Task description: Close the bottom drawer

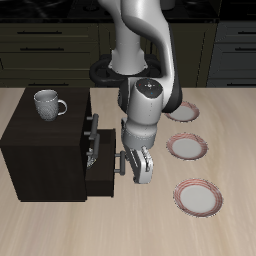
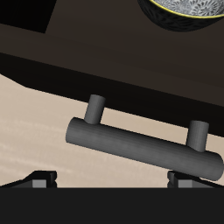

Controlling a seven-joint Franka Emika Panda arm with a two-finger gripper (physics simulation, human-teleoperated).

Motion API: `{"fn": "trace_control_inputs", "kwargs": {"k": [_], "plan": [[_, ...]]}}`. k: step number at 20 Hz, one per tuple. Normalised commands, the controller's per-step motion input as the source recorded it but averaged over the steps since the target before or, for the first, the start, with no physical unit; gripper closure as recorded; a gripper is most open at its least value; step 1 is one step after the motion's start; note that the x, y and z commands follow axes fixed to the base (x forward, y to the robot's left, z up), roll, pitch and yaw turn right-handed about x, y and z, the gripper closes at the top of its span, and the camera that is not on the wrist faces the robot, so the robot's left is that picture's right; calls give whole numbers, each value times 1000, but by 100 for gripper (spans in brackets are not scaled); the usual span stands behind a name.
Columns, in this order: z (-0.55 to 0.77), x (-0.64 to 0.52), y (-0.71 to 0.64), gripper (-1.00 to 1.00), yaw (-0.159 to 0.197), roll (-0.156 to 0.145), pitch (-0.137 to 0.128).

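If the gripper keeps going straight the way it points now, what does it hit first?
Most likely the pale wooden table top: the wrist view shows it ahead of the gripper. Whether they already touch is unclear.

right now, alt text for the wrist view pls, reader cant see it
Close-up from the gripper's camera of the bottom drawer's grey bar handle on two short posts against the dark drawer front. Pale wooden table shows beside it, and the rim of a patterned bowl sits at the frame's edge.
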Motion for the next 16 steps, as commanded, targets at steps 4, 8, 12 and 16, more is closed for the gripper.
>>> {"fn": "trace_control_inputs", "kwargs": {"k": [4, 8, 12, 16], "plan": [[-132, 177, -355, -100, 22, -37, 13], [-262, 267, -496, -100, 66, -81, 19], [-86, 154, -247, -100, 104, -22, -28], [1, 97, -419, -100, 101, -63, -34]]}}
